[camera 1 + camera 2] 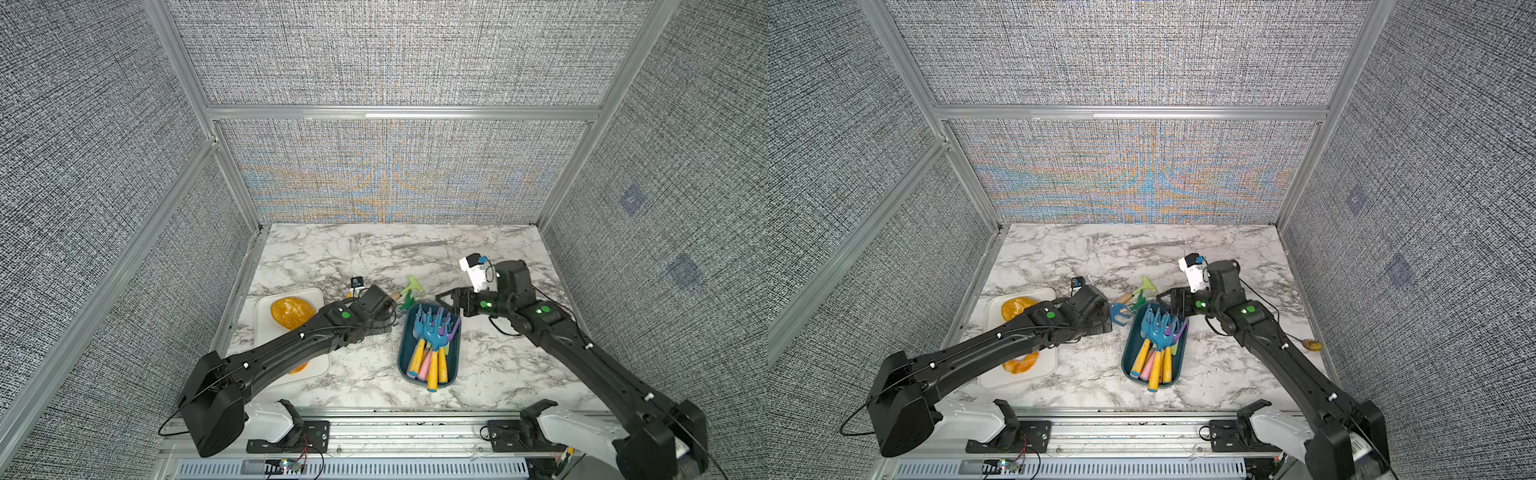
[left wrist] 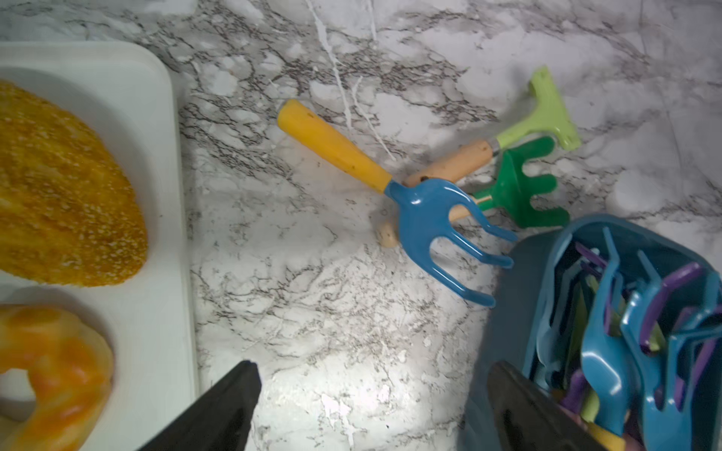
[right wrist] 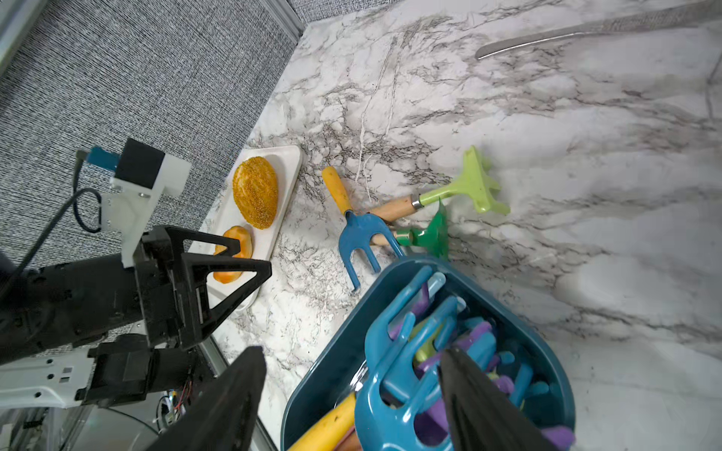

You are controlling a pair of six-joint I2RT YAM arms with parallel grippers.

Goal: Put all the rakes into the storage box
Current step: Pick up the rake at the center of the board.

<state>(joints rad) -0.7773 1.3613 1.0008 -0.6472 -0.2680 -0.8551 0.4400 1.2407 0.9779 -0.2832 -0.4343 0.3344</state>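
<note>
Teal-blue plastic storage box (image 3: 328, 359), shallow and round-cornered, holds a stack of toy rakes. One blue three-pronged rake with a yellow handle (image 2: 414, 207) lies outside it on the white marble-pattern tabletop (image 2: 312, 312), prongs just beside the box corner.

Left gripper (image 2: 373, 369) hangs near this rake, jaws spread and empty. Right gripper (image 3: 351, 351) hovers over the box end, jaws apart.

Step in hand, by judgement: pick-up. The next move calls for descending and closing on the yellow handle.

Grey woven wall panels (image 1: 374, 54) in aluminium framing enclose the cell.
</note>
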